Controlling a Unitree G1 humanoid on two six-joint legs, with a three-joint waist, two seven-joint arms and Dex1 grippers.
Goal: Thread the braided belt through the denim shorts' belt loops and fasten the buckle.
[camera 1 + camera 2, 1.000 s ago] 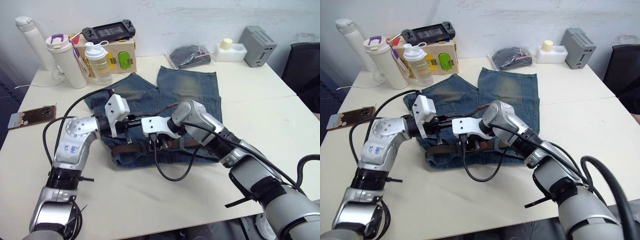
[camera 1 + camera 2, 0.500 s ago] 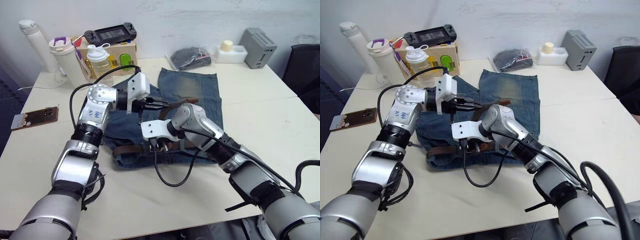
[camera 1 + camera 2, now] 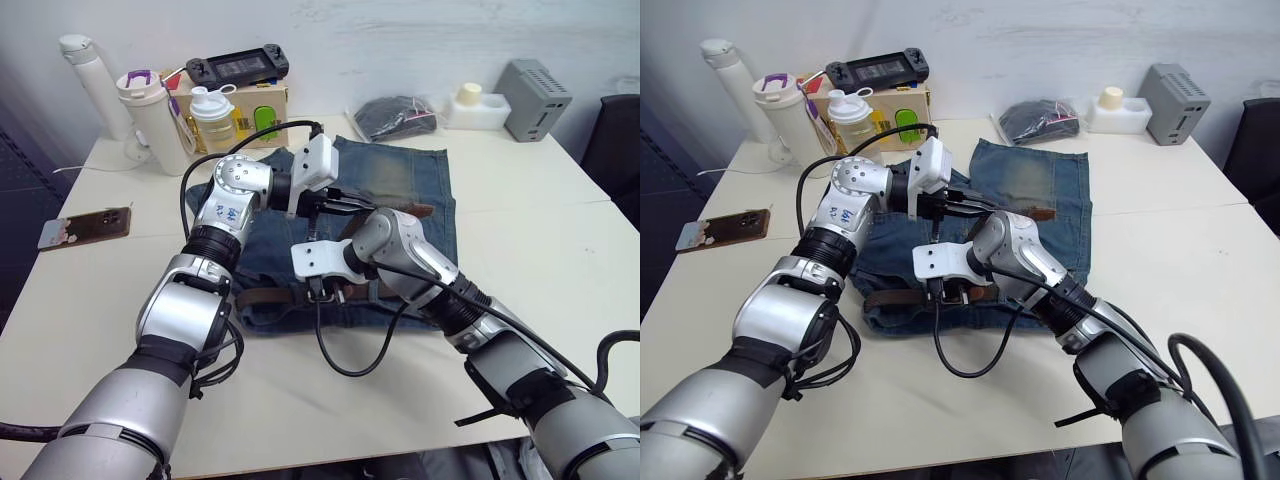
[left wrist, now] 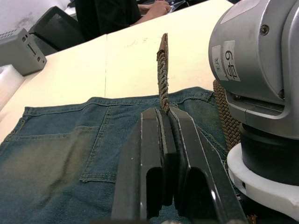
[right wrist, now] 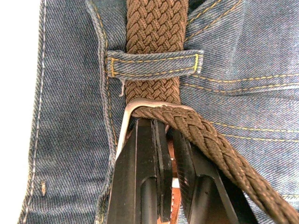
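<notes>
- A phone (image 3: 85, 226) in a patterned case lies flat near the left edge of the cream table (image 3: 560, 240).
- White bottles (image 3: 155, 120) and a yellow box (image 3: 250, 110) with a black handheld console (image 3: 238, 67) on top stand along the far left side of the table.
- The left gripper (image 3: 352, 203), raised above the faded blue denim shorts (image 3: 400, 180), has its two black fingers (image 4: 156, 154) pressed together on the free end of the dark-brown braided belt (image 4: 162, 79); the strap stands up beyond the fingertips.
- The denim shorts lie flat at the table's centre, waistband toward the robot and legs pointing away.
- The braided belt runs along the waistband (image 3: 262, 293), passing under a narrow blue denim belt loop (image 5: 154, 64).
- The right gripper (image 5: 161, 128) rests on the waistband just beside that loop, its fingers nearly together around the square silver metal buckle (image 5: 128, 116); the woven strap crosses over the buckle's frame and slants away across the denim.
- A dark bundle in a clear plastic bag (image 3: 398, 115), a white container (image 3: 476, 105) and a grey box (image 3: 538, 98) sit at the far right of the table, the bundle almost touching the shorts.
</notes>
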